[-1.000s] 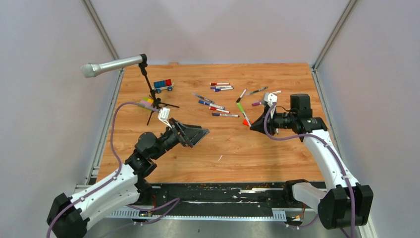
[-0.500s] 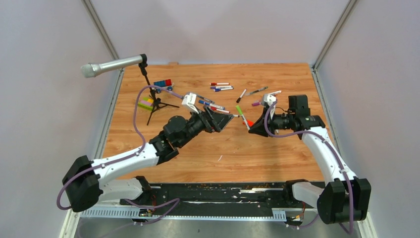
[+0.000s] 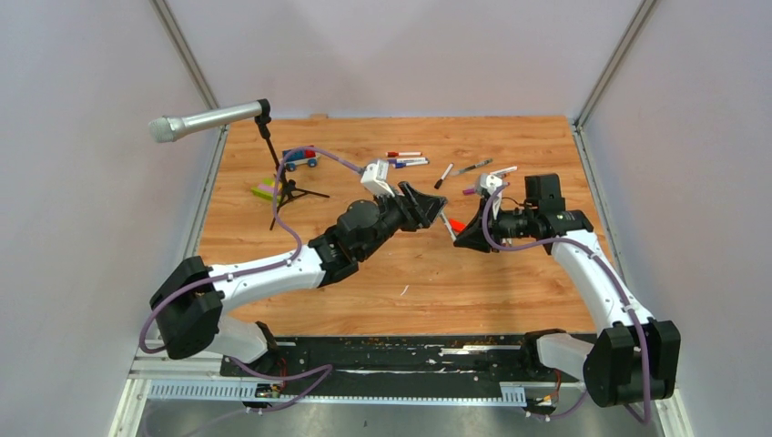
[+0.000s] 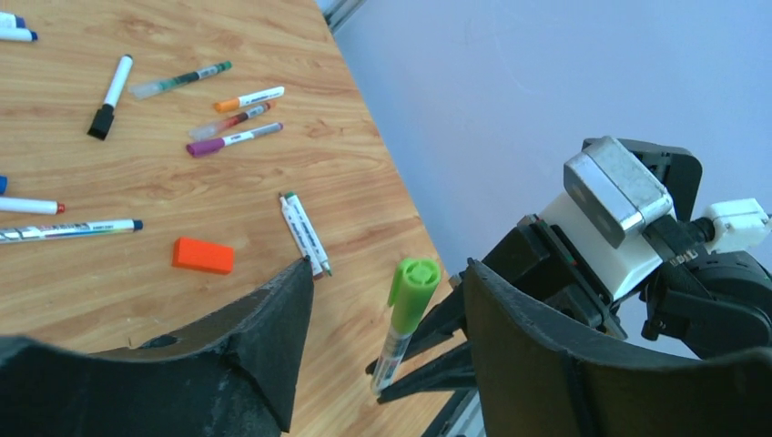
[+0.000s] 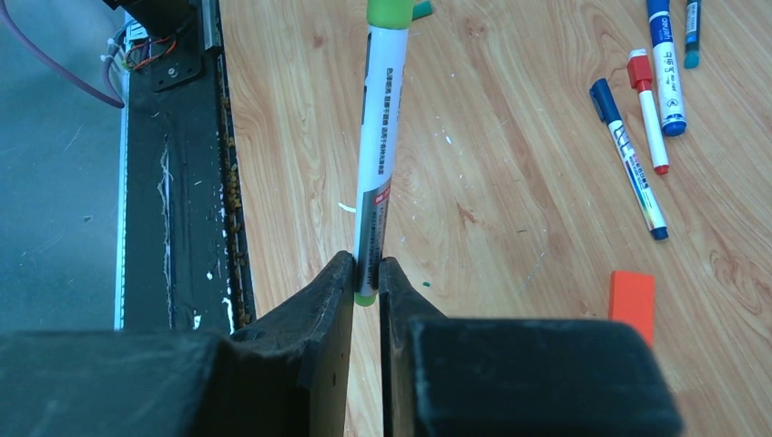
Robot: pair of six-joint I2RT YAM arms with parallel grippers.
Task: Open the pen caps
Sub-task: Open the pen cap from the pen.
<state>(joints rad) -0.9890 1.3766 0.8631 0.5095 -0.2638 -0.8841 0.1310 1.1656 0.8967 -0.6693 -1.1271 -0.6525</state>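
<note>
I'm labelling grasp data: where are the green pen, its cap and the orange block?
green pen [image 5: 376, 173], right wrist view, middle of white barrel.
green cap [image 4: 410, 296], left wrist view, cap's side.
orange block [image 4: 203, 256], left wrist view, top face.

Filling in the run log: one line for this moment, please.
right tool shut on green pen | left tool open near green cap | cap on

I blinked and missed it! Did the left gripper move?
Yes. The left gripper swung right, away from the microphone tripod, and now sits by the green pen that the right gripper holds.
</note>
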